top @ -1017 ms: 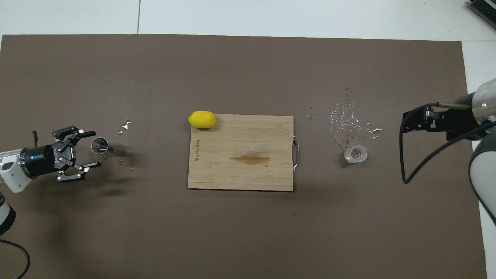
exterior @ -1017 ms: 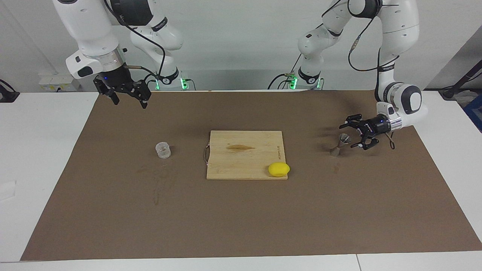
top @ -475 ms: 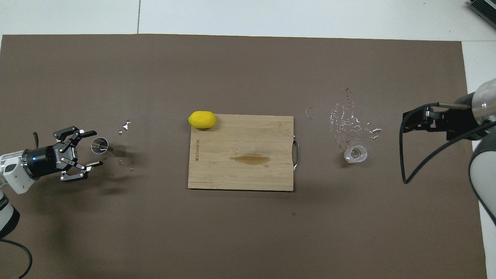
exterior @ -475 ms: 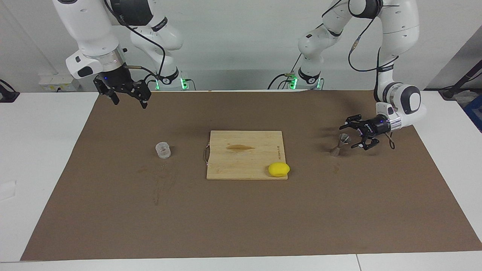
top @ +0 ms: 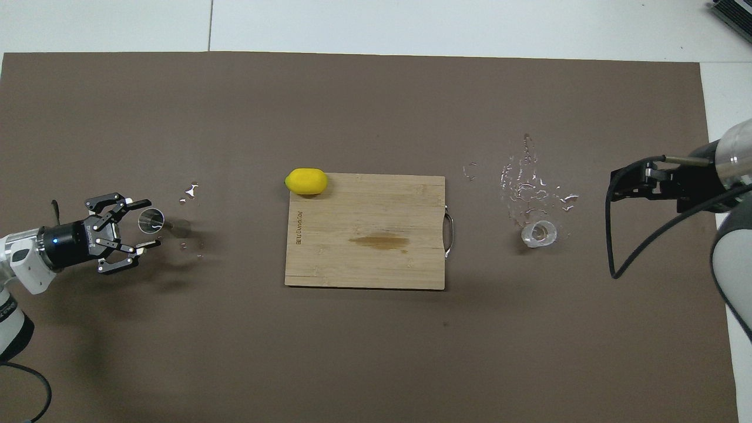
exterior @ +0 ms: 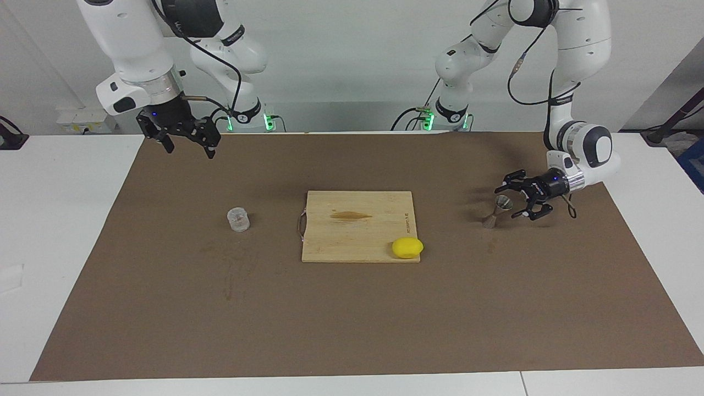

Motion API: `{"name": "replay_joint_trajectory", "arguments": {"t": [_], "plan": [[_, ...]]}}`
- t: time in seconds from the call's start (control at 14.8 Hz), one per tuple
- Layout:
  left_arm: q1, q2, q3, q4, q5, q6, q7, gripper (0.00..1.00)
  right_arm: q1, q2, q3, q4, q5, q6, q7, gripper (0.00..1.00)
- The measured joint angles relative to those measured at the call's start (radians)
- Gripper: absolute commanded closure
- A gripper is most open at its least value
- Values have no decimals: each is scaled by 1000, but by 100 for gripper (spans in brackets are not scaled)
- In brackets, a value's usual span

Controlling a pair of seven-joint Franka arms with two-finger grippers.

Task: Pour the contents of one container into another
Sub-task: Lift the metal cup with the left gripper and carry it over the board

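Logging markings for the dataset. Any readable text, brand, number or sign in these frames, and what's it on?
wooden board: a short burned-in line of print along the edge toward the left arm's end, too small to read.
left gripper: small light lettering on the black body, too small to read.
Clear cup, metal jigger, lemon: no text visible.

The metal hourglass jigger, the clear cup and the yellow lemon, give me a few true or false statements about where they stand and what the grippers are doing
1. The silvery metal hourglass jigger stands on the brown mat, beside the open left gripper. True.
2. The small clear cylindrical cup is held by the right gripper. False: it stands on the mat; that gripper is raised and empty.
3. The yellow lemon lies at a corner of the wooden cutting board. True.
4. The jigger sits on the board. False: it is on the mat, toward the left arm's end.
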State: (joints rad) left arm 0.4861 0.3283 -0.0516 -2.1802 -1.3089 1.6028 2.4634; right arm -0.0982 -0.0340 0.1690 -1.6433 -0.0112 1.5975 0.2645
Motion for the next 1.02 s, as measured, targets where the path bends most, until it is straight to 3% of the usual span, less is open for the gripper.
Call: {"name": "replay_joint_trajectory", "arguments": {"t": [0.34,0.41,0.61,1.02], "plan": [[-11,0,-1,-3,-12,14,12,47,0,0,0,0,0,0,0,0],[-11,0,-1,-3,-13,14,12,54,0,0,0,0,0,0,0,0],[-11,0,-1,-3,-13,16,13,60,0,0,0,0,0,0,0,0],[-40,0,-6,1,-50,13,13,61,0,0,0,0,0,0,0,0]]}}
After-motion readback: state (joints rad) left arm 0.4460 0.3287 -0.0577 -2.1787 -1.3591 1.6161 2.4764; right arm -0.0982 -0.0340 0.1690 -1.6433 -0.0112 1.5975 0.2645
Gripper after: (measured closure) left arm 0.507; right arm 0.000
